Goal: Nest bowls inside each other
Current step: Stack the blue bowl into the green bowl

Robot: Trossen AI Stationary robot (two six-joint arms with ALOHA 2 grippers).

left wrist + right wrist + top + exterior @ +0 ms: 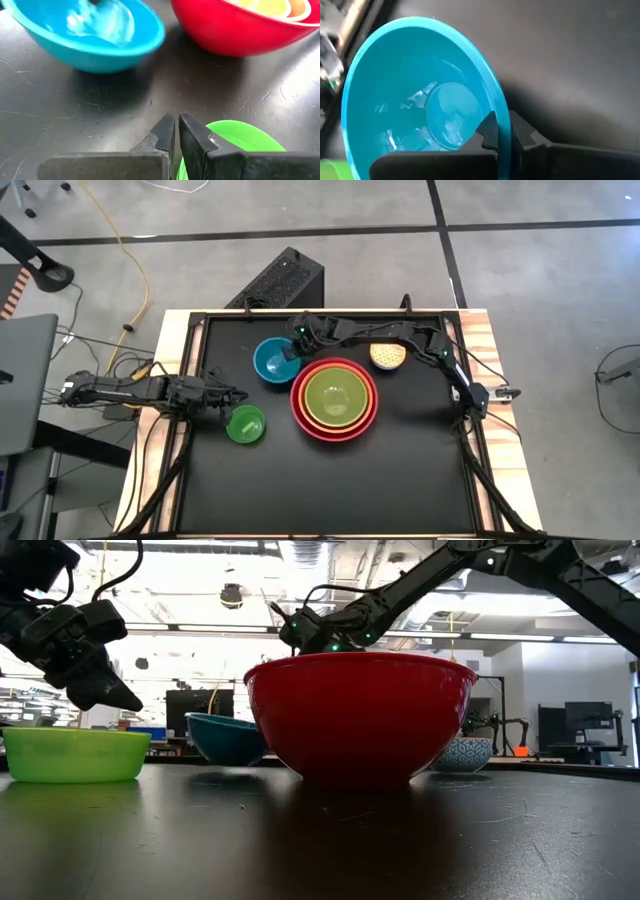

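A red bowl [334,428] stands mid-table on its base, with an orange bowl [334,376] and a lime green bowl [335,396] nested inside it. Left of it is the blue bowl [268,362]. My right gripper [292,352] reaches over from the far right and is shut on the blue bowl's rim. A small speckled bowl [387,356] sits at the far right. The smallest bright green bowl [246,424] rests near the left. My left gripper [226,397] hovers shut just above and beside it, touching nothing. My right gripper holds the blue bowl by its rim [504,116] on the side toward the red bowl. One finger [489,131] is inside the bowl and the other [524,138] is outside. The fingers slant down from the table's far side. The bowl's base [226,760] hangs just above the table.
The red stack [360,715] stands close to the blue bowl's right side. Bare black tabletop [330,490] stretches across the near half. A raised wooden edge [170,340] frames the table. The right arm's links [400,335] run along the far edge above the speckled bowl.
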